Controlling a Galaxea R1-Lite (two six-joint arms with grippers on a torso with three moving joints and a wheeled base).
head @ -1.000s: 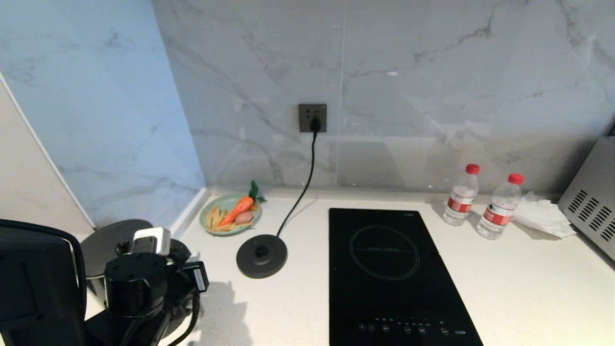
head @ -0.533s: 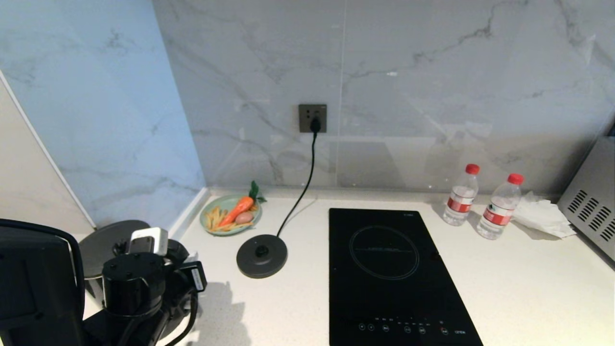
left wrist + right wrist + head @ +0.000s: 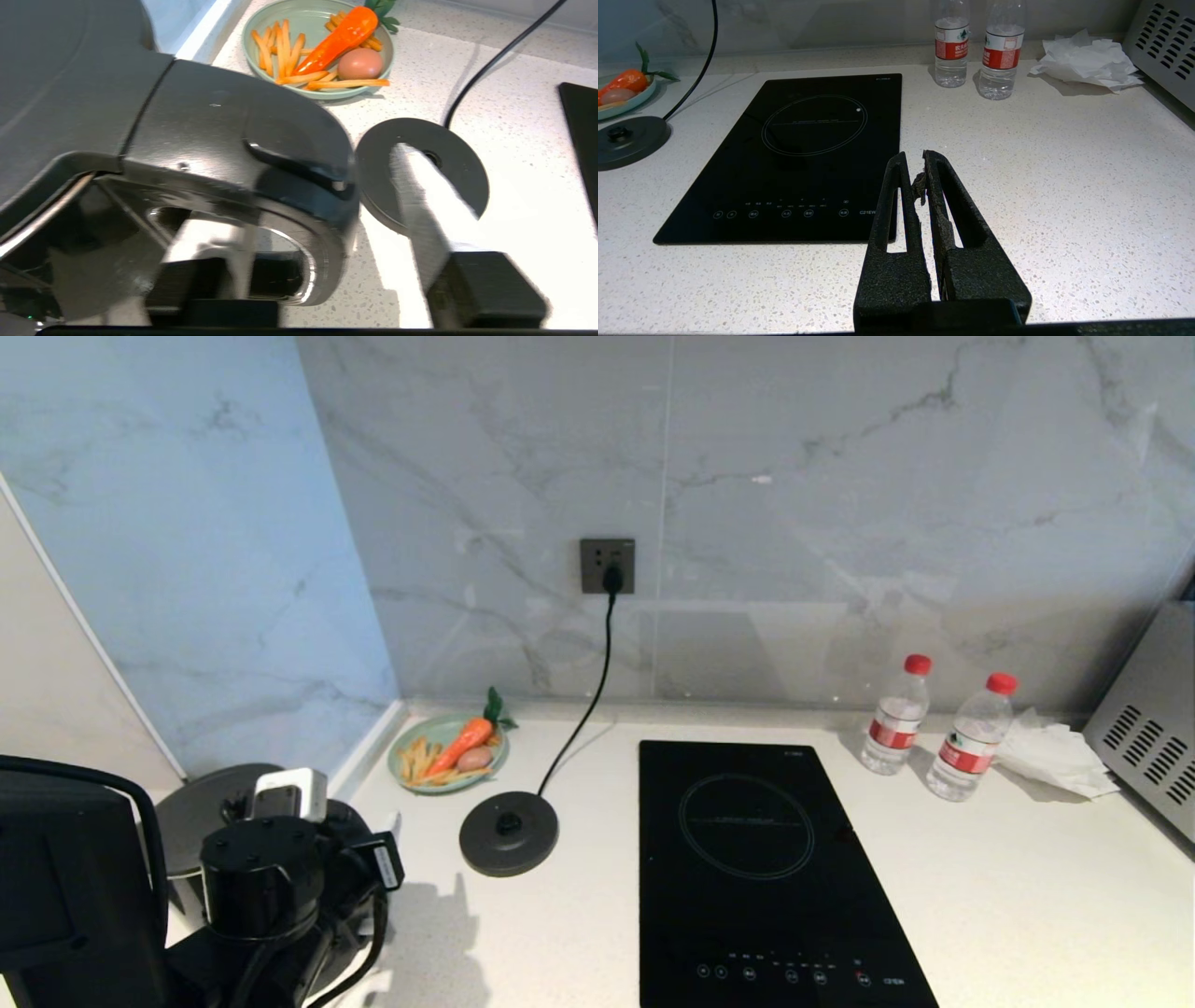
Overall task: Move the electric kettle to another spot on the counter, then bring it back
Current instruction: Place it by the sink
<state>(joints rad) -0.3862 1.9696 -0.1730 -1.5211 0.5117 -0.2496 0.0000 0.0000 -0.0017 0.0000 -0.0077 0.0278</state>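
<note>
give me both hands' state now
Left hand: open, its fingers either side of the electric kettle handle.
Right hand: closed, empty, parked over the counter.

In the head view, the electric kettle (image 3: 201,803) sat at the near left of the worktop (image 3: 1027,896), almost wholly hidden behind the left arm's black wrist; only part of its round lid showed. Of the left pincer (image 3: 322,233) itself only a pale fingertip showed there. In the left wrist view, its two fingers were smeared with blur, one behind the kettle's loop handle (image 3: 299,196), the other (image 3: 420,205) in front of the power base (image 3: 453,172). The kettle's body ran off that picture's edge. A silver vented appliance (image 3: 1153,728) at the far right was cut off. The print on the two bottle labels (image 3: 894,733) was too small to read.
</note>
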